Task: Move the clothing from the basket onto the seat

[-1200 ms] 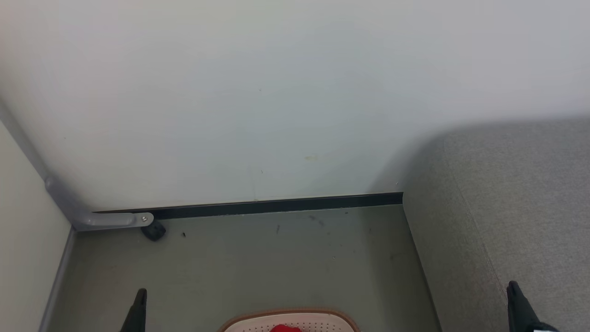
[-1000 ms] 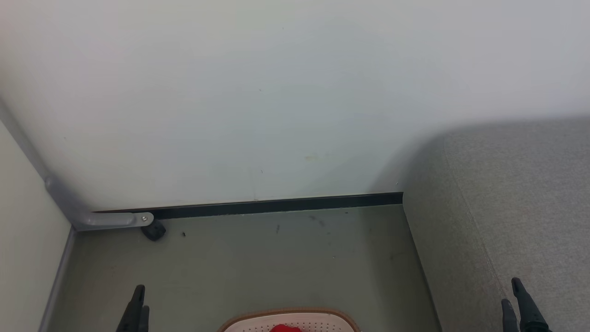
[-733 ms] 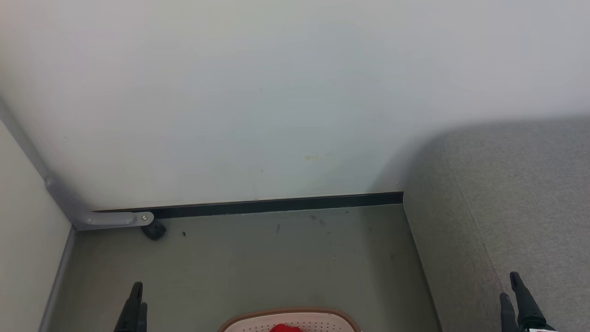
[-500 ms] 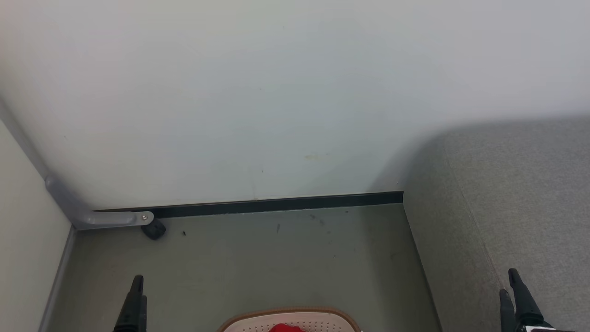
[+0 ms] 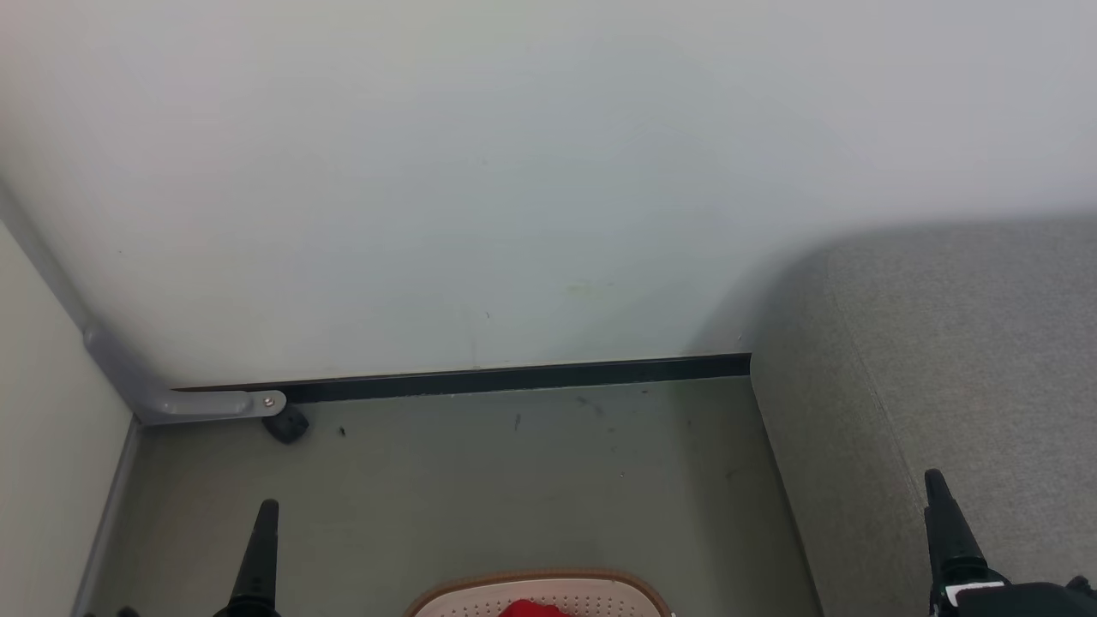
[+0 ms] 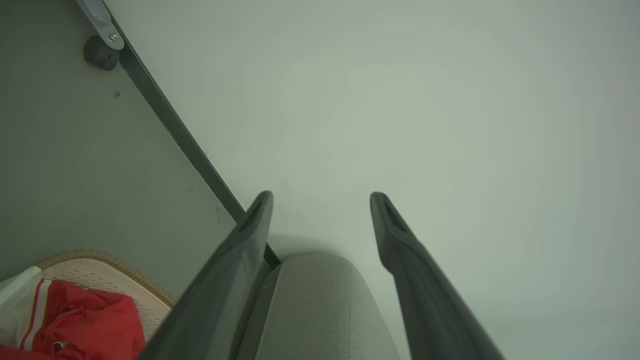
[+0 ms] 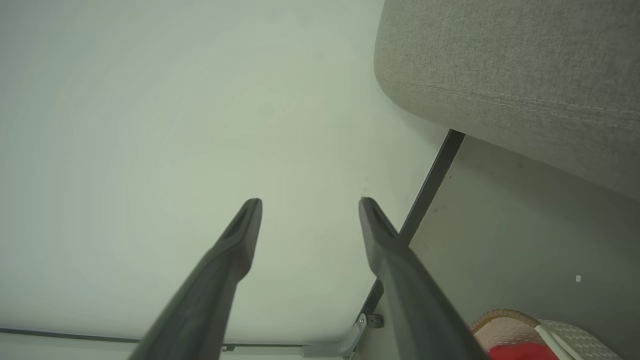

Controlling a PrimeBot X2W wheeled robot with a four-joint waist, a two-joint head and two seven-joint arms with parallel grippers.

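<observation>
Left pincer [image 6: 321, 199] is spread wide with nothing between its two dark fingers, and in its own wrist view they just frame bare wall [image 6: 450, 125]. Right pincer [image 7: 310, 202] is the same deal: fingers well apart, nothing held, pointing at the wall too.

From the head view the left one pokes up at the lower left over the floor [image 5: 514, 480], off to the left of the basket [image 5: 536, 575]. The right one is at the lower right, in front of the seat [image 5: 960, 360], near its front edge. Neither is touching anything as far as I can see.

The clothing [image 5: 531, 609] is in the basket, only a little red lump showing at the very bottom edge. The left wrist view gives a better look: bunched-up red fabric with white stripes, heaped against the perforated cream side under the brown woven rim. The basket sits on the floor between the two pincers, with a strip of bare floor between it and the grey seat.

Further back, a black skirting strip [image 5: 514, 377] runs along the foot of the wall, and in the left corner a grey bracket [image 5: 206, 404] has a small dark round thing [image 5: 287, 426] right beside it.
</observation>
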